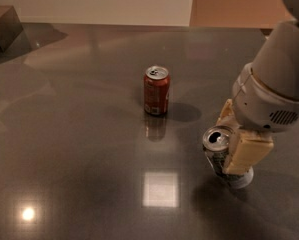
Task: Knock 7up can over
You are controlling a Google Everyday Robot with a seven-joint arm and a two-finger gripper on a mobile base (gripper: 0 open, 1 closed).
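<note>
The 7up can [220, 153] is silvery with dark print and an open shiny top. It stands on the dark table [79, 149] at the right front and leans, its top toward the left and its base to the right. My gripper [236, 134] is closed on the can. One cream finger [247, 154] presses the can's right side; the other [225, 112] shows just behind the can. The big white wrist [271, 91] hangs over it.
A red can [156, 90] stands upright in the middle of the table, to the upper left of the 7up can. A dark box [4, 26] sits at the far left corner. The table's far edge meets a white wall.
</note>
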